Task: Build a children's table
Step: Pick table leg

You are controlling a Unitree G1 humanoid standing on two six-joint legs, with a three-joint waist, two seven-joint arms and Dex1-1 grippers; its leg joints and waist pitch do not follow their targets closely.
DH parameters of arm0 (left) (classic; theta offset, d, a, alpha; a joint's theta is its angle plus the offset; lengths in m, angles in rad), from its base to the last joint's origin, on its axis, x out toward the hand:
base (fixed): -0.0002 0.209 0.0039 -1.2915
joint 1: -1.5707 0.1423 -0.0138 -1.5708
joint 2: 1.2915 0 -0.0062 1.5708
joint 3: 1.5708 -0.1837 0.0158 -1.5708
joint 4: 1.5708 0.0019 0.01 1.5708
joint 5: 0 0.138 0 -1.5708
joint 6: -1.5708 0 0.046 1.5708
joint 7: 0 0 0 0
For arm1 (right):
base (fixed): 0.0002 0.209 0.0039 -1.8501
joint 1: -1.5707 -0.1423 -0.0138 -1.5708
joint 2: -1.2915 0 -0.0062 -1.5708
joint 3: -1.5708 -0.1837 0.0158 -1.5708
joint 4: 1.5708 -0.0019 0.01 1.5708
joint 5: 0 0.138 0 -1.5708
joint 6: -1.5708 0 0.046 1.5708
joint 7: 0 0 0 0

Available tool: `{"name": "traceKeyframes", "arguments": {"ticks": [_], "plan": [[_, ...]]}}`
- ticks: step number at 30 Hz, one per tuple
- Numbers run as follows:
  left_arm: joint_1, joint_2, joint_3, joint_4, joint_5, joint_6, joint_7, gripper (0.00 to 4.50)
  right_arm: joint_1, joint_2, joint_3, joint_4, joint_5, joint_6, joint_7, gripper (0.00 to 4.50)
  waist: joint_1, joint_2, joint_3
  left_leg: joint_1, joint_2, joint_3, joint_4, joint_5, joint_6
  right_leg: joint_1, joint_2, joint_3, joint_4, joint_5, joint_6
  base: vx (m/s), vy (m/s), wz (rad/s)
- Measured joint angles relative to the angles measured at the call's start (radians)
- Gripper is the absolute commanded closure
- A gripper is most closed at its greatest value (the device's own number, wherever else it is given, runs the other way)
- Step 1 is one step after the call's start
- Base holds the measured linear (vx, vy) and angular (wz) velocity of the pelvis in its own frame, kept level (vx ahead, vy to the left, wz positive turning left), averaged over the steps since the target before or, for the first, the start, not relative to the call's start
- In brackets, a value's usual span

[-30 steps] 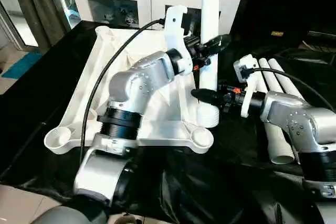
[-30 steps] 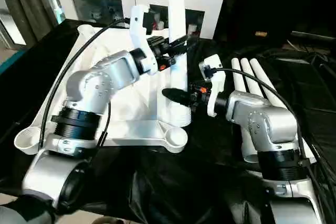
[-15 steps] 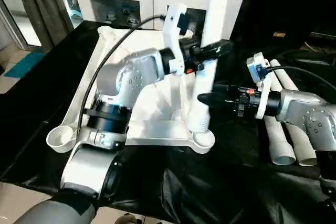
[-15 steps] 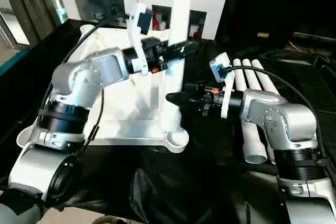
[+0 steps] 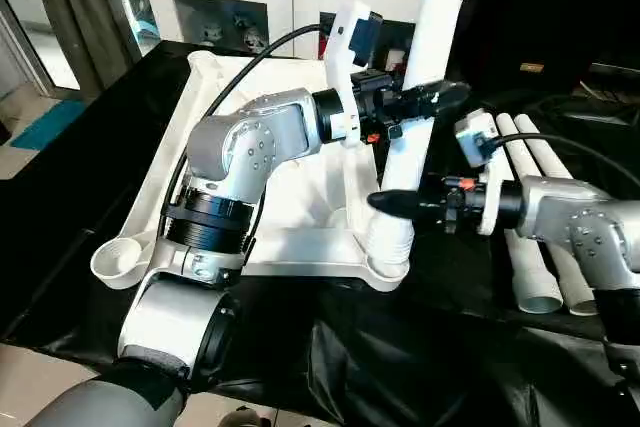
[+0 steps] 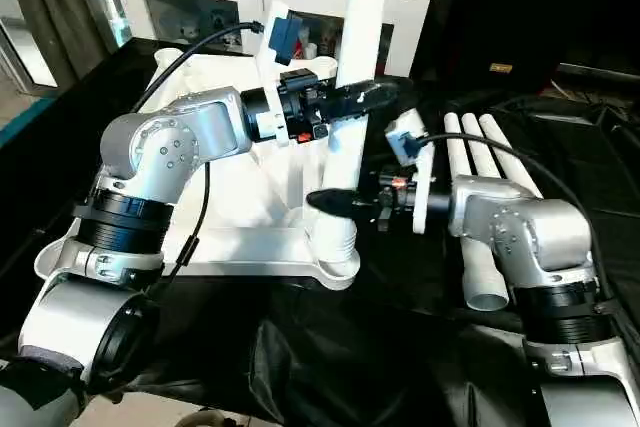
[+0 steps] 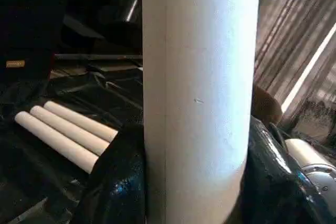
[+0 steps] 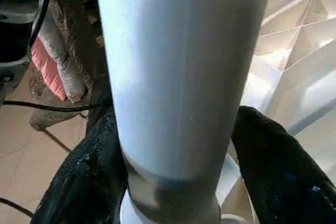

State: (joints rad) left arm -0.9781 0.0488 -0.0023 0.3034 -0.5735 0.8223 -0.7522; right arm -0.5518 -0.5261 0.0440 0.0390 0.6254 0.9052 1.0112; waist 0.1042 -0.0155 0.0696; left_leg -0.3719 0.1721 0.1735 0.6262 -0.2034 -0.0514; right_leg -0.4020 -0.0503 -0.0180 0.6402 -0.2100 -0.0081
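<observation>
Both grippers, left (image 5: pixel 425 99) and right (image 5: pixel 385 203), clamped around upright table leg (image 5: pixel 425 67).

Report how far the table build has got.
Done: the tabletop lies ribbed side up on the black cloth. In hand: the left gripper and the right gripper both clamp one leg, tilted, its lower end at the near right corner socket; whether it is seated cannot be told. Left: three legs lie beside the top, and the near left socket is empty.

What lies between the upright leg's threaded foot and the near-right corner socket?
Nothing: in the left eye view the leg stands in the corner socket, tilted.
</observation>
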Motion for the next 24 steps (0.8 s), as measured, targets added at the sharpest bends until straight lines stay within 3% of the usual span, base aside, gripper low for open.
{"name": "traceKeyframes", "arguments": {"ticks": [8, 19, 24], "plan": [[0.000, -0.003, -0.002, 0.000, 0.000, 0.000, -0.009, 2.68, 0.000, 0.000, 0.003, 0.000, 0.000, 0.000, 0.005, 1.47, 0.000, 0.000, 0.000, 0.000, 0.000, 0.000, 0.000, 0.000, 0.000, 0.000, 0.000, 0.000, 0.000, 0.000, 0.000, 0.000, 0.000, 0.00], [0.000, -0.007, -0.004, 0.000, 0.000, 0.000, -0.009, 2.68, 0.011, -0.001, 0.003, -0.015, 0.010, 0.005, 0.012, 2.50, 0.000, 0.000, 0.000, 0.000, 0.000, 0.000, 0.000, 0.000, 0.000, 0.000, 0.000, 0.000, 0.000, 0.000, 0.000, 0.000, 0.000, 0.00], [0.000, -0.007, -0.004, 0.000, 0.000, 0.004, -0.009, 2.68, 0.014, -0.001, 0.003, -0.016, 0.011, 0.006, 0.012, 2.60, 0.000, 0.000, 0.000, 0.000, 0.000, 0.000, 0.000, 0.000, 0.000, 0.000, 0.000, 0.000, 0.000, 0.000, 0.000, 0.000, 0.000, 0.00]]}}
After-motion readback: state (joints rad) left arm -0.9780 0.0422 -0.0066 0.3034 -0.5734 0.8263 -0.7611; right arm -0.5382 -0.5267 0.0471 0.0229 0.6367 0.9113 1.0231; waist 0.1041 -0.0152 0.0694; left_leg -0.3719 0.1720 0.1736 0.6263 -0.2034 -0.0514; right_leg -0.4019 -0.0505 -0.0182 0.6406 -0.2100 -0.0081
